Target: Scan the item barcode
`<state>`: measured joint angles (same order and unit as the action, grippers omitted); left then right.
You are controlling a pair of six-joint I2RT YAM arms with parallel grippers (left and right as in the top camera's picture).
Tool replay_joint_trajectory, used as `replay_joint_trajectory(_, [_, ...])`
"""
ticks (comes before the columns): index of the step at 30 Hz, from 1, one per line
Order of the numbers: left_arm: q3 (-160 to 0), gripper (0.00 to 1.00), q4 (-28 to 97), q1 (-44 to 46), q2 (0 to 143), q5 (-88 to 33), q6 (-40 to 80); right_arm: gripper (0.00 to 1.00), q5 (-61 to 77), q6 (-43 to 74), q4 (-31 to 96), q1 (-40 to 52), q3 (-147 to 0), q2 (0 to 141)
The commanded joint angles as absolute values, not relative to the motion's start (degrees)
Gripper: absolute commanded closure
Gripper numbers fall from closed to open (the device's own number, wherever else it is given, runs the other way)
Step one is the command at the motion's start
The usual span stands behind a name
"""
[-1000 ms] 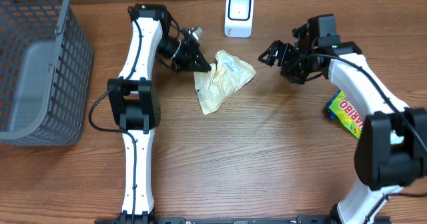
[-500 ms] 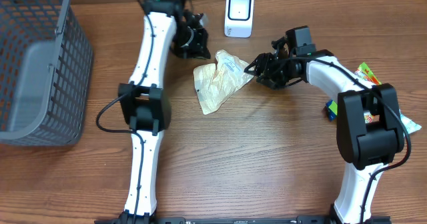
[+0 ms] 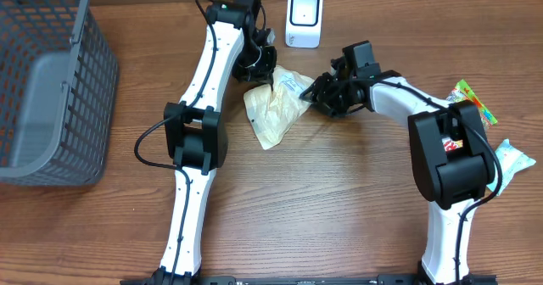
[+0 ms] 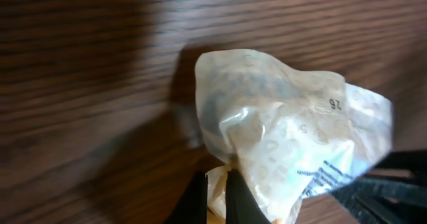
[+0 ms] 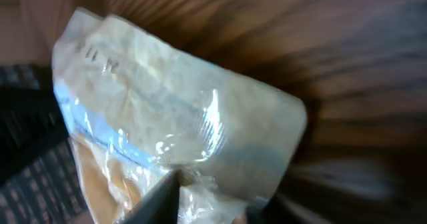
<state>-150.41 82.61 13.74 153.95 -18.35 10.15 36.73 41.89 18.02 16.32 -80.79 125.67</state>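
One pale bag (image 3: 273, 111), in left gripper (image 3: 268, 75), right gripper (image 3: 315, 93) alongside

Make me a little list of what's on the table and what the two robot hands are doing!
Middle: crinkly clear bag, lying on the table
Back edge: small white scanner, just behind the bag
Left arm: left gripper shut on the bag's top corner
Right arm: right gripper at the bag's right edge; grip unclear
Far left: grey basket
Right side: candy packets
Barcode: none I can make out
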Motion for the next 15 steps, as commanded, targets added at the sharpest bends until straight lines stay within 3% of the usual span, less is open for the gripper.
replay_joint_trajectory(1, [-149.21,0.96,82.43,13.93,154.41,-17.52,10.83,0.92,41.06,41.23,15.14,16.38,-80.58,126.63])
replay_joint_trajectory(2, [-148.88,0.96,82.32,14.04,154.43,-17.41,10.85,0.96,42.19,40.40,14.48,16.38,-80.58,126.41])
replay_joint_trajectory(15, [-140.73,0.96,76.49,16.75,154.43,-23.27,11.75,0.96,44.07,31.38,14.17,19.99,-80.64,110.91])
